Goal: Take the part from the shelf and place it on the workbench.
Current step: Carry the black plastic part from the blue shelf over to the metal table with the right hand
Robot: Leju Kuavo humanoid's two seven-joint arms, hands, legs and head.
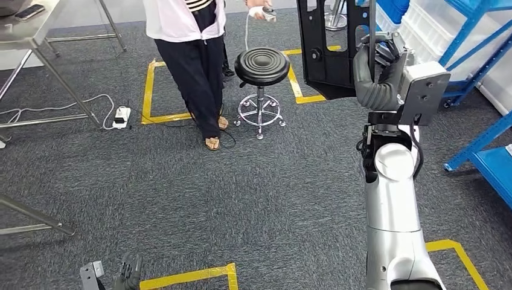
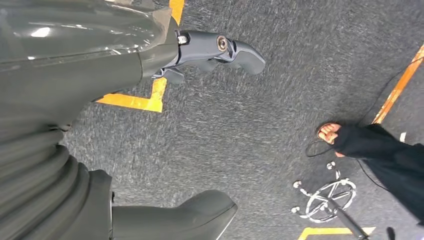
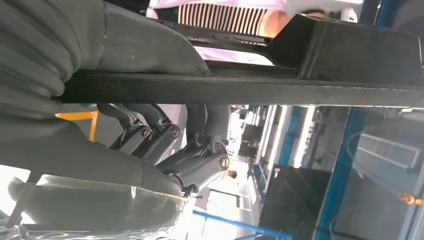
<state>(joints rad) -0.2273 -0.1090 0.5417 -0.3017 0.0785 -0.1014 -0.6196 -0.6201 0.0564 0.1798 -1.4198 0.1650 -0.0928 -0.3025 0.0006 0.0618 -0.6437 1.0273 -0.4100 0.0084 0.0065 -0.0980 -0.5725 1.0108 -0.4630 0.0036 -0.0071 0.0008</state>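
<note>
High at right: right hand (image 1: 381,63) gripping black part (image 1: 329,42) | left hand (image 1: 127,273) hanging open | risk: part swinging into stool (image 1: 261,66) or person (image 1: 193,60).

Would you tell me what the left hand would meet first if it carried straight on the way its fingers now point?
Probably the grey carpet: the left hand hangs open over the floor, with nothing between. Depth is unclear.
</note>
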